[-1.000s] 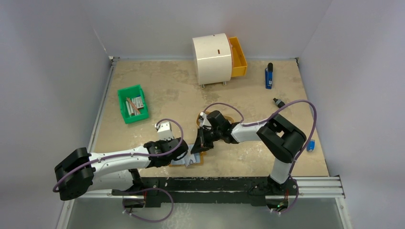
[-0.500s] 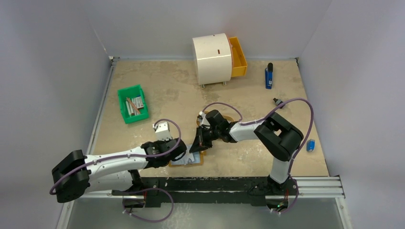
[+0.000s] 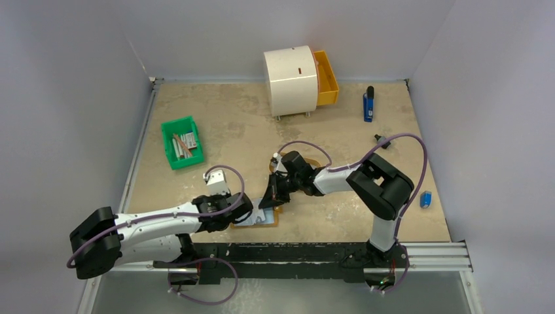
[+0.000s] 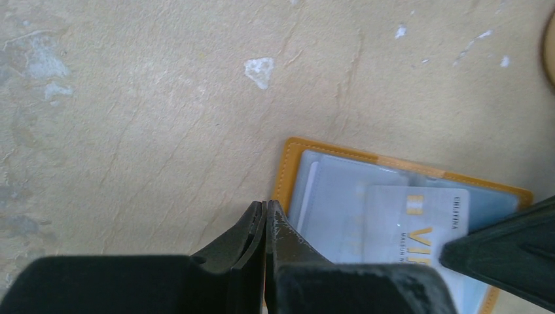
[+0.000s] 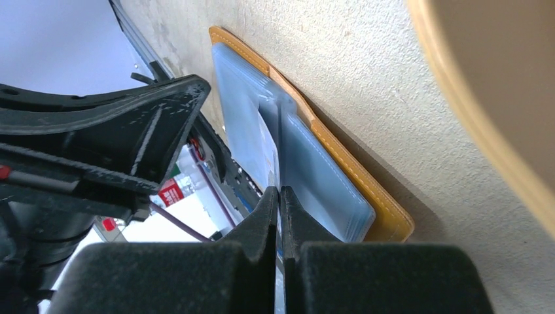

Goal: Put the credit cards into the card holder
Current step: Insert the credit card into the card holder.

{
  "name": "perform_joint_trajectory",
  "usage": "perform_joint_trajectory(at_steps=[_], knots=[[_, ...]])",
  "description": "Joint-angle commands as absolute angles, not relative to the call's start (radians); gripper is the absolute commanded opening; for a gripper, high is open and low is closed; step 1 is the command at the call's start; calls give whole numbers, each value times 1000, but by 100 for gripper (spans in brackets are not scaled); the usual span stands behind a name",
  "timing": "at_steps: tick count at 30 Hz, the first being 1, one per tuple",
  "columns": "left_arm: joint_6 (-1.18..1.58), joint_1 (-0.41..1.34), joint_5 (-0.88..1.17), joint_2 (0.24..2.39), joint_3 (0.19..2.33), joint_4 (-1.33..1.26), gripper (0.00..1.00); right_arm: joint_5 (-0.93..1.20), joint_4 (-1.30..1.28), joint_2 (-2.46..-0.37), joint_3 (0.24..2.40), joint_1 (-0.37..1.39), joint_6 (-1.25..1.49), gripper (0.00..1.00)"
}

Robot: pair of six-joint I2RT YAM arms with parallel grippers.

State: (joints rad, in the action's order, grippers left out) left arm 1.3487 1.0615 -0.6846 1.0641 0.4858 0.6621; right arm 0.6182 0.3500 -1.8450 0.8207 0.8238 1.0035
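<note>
— From above, where did the card holder (image 3: 267,221) lie?

— Open and flat on the table (image 3: 229,118), close to its near edge, about midway along. Both arms met over it. The left gripper (image 3: 228,208) was at its left end, and the right gripper (image 3: 266,205) reached down onto it from the far side. That view was too small to show how the jaws stood.

— Anything else on the table?

— A green bin (image 3: 182,142) of sticks stood towards the left edge. A white cabinet (image 3: 291,80) with its orange drawer (image 3: 326,77) open stood at the far edge.

— And the left wrist camera?

— The left gripper's black fingers were pressed together, tips touching, right at the holder's left border. I could not tell whether they nipped that border. The holder was orange-tan and leather-like, with a rounded corner. Inside lay clear, slightly cloudy plastic sleeves. A pale credit card (image 4: 409,222) with gold lettering lay over the sleeves, its lower right corner hidden under a dark finger of the right gripper. The table was beige and stone-like, chipped white in spots.

— The right wrist camera?

— Its fingers were clenched on the card's thin edge, with a pale sliver showing between them. The tips sat among the bluish sleeves, which fanned up from the stitched orange cover. The curved tan rim of a tray (image 5: 497,98) filled the upper right corner, apart from the holder.
</note>
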Motion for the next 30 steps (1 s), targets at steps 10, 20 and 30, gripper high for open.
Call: perform_joint_trajectory(at_steps=[10,20,30], knots=[[1379,1060,-639,1092,409,572,0,532,419,-1852,810,828,1069,0],[1379,1061,-617,1084,388,530,0,543,395,-1883,842,857,1059,0],[1379,1062,-605,1074,377,505,0,537,356,-1900,870,874,1058,0]])
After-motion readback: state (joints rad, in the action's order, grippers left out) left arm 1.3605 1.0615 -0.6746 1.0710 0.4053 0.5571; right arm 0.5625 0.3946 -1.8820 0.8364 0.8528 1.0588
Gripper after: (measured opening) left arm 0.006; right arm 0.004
